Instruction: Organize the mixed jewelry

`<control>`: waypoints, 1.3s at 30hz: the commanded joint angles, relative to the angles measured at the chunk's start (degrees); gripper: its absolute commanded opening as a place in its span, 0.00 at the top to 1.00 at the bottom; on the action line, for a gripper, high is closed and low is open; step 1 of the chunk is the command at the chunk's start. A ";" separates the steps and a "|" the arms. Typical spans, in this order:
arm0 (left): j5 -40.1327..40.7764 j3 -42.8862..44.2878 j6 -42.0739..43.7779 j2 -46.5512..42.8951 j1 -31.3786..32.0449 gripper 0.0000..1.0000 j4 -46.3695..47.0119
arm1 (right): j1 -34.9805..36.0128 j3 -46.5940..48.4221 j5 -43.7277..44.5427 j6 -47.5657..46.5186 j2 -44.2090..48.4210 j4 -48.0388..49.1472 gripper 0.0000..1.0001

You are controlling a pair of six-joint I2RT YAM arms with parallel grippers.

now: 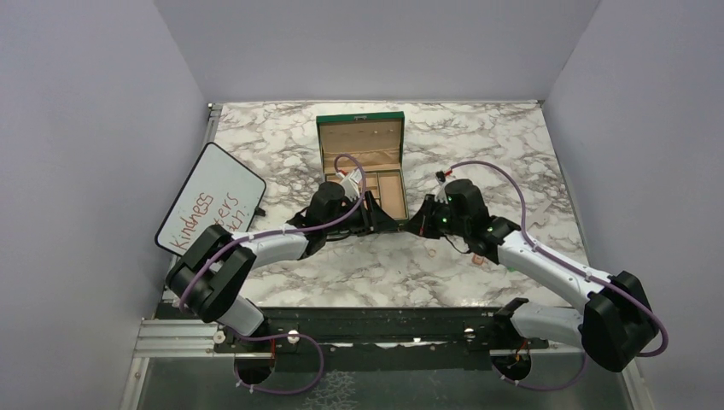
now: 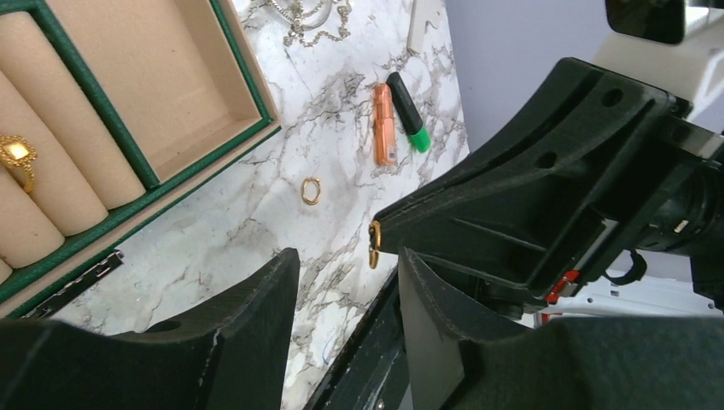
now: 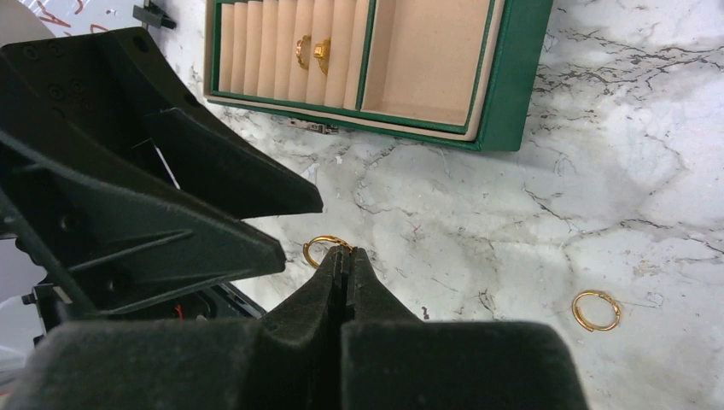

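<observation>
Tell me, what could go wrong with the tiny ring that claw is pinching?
The right claw pinches the gold ring only by its edge at its tip, so it might slip and drop onto the marble table. The left claw is open close by, so it could bump the ring loose.

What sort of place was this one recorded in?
Probably a robot test booth: a marble-patterned table boxed in by plain grey walls, with staged props, a green jewelry box and a handwritten whiteboard.
</observation>
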State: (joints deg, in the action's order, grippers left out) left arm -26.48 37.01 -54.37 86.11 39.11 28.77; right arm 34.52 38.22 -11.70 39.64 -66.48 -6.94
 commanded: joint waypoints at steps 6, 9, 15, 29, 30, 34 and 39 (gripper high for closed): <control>-2.03 0.78 -0.88 1.25 0.24 0.69 5.33 | 0.33 2.75 -1.24 0.38 -0.05 0.40 0.99; -3.00 0.86 -0.90 1.39 0.20 0.70 6.12 | 0.33 2.52 -1.39 0.82 -0.23 0.75 0.99; -5.08 1.61 -0.57 2.63 0.42 0.71 7.11 | 0.29 2.39 -1.62 1.26 -0.41 1.06 0.99; -4.97 2.36 -0.91 -0.57 -0.27 1.00 7.61 | 0.24 3.64 1.67 2.79 1.44 -1.89 0.76; -5.51 2.48 -1.34 -0.65 -0.53 1.00 7.59 | 0.21 3.55 2.29 3.63 2.44 -1.81 0.66; -7.93 2.91 -3.32 -1.16 -2.07 1.00 7.61 | 0.12 1.42 2.01 9.03 6.15 2.64 0.42; -11.46 4.63 -6.73 -3.99 -3.31 1.00 7.61 | 0.05 0.75 -1.93 15.38 7.93 9.40 0.35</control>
State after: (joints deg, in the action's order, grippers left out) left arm -33.43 39.09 -57.95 85.65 36.49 34.59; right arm 34.17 39.48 -9.43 48.18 -60.34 -5.82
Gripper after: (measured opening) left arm 0.005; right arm 0.628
